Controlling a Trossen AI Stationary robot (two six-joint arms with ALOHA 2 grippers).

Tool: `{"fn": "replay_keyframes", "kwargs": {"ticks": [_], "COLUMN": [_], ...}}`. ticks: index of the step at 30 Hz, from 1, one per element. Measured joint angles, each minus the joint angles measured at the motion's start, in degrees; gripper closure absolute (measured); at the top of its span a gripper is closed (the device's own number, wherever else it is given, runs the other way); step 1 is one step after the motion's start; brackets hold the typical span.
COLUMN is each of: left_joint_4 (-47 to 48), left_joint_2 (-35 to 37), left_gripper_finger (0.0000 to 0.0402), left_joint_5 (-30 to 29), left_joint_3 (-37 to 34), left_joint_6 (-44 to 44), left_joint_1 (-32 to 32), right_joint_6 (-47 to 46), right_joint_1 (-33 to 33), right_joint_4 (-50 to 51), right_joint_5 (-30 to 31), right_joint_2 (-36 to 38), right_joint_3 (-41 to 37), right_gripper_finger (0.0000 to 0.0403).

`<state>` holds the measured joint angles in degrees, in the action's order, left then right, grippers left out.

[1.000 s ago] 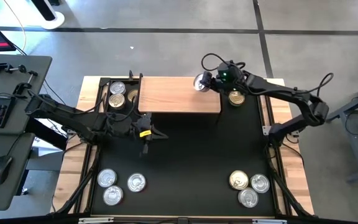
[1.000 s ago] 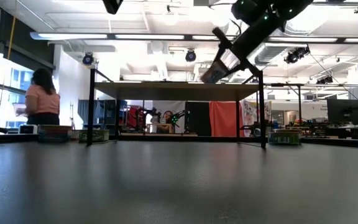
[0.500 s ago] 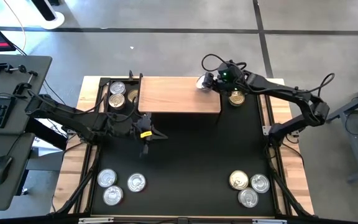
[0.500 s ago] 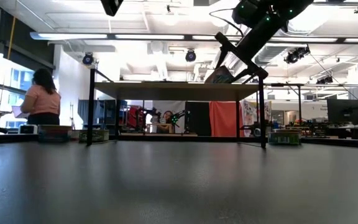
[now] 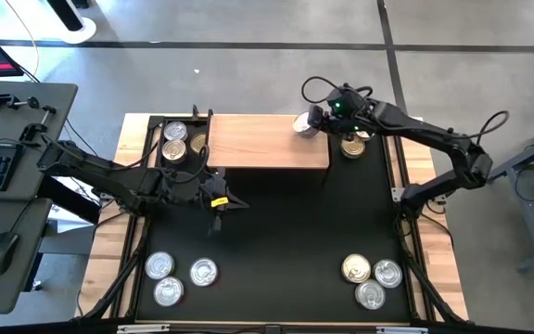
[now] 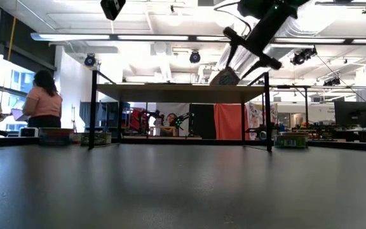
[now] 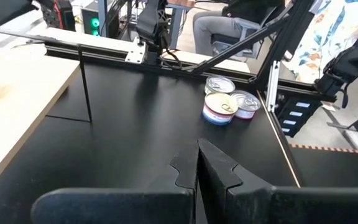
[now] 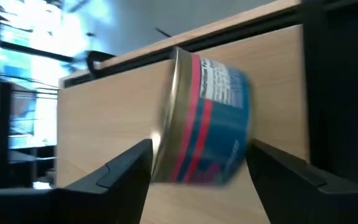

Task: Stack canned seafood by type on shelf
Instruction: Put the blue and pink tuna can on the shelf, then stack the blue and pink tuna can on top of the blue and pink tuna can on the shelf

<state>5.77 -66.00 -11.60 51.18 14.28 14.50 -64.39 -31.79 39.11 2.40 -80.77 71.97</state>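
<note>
The shelf [image 5: 267,141] is a light wooden board on thin black legs at the mat's far side. My right gripper [image 5: 311,122] is over its far right corner and has opened around a can [image 5: 300,122] with a silver lid and a blue and red label [image 8: 213,118]. In the low view this can [image 6: 224,77] is tilted just above the shelf top [image 6: 176,84]. My left gripper [image 5: 217,221] waits shut over the mat, near the shelf's near left leg. Other cans sit in groups on the mat. My right gripper has the can between its two fingers [image 8: 126,165], the lid rim [image 8: 166,124] toward one finger and the base toward the other. It reaches in from the table's right, slanting down. The can is tilted with its low edge close to the shelf top. Whether it touches the board, I cannot tell.
Three cans [image 5: 175,139] stand left of the shelf and two lie right of it under the right arm. Near-left [image 5: 172,276] and near-right [image 5: 371,278] groups sit by the mat's near edge. The mat's middle [image 5: 276,223] is bare. People sit in the room behind.
My right gripper has carried the can a little down toward the shelf's far right corner, and its wrist has tipped, so the can now sits more tilted just above the board.
</note>
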Motion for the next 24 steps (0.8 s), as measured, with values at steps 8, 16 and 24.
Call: {"fn": "replay_keyframes", "kwargs": {"ticks": [8,16,24], "left_joint_4": [0.0,-0.1,0.0], "left_joint_2": [0.0,0.2,0.2], "left_gripper_finger": [0.0401,0.0402,0.0401], "left_joint_5": [0.0,-0.4,5.8], "left_joint_3": [0.0,0.0,0.0], "left_joint_6": [-1.4,0.7,5.1], "left_joint_1": [0.0,-0.1,-4.0], "right_joint_6": [2.3,11.6,9.1], "right_joint_1": [0.3,2.6,16.3], "right_joint_4": [9.5,21.8,35.6], "right_joint_5": [2.2,11.7,10.9], "right_joint_2": [-0.2,-0.1,3.1], "right_joint_3": [3.2,12.7,9.3], "right_gripper_finger": [0.0153,0.0153,0.0253]}}
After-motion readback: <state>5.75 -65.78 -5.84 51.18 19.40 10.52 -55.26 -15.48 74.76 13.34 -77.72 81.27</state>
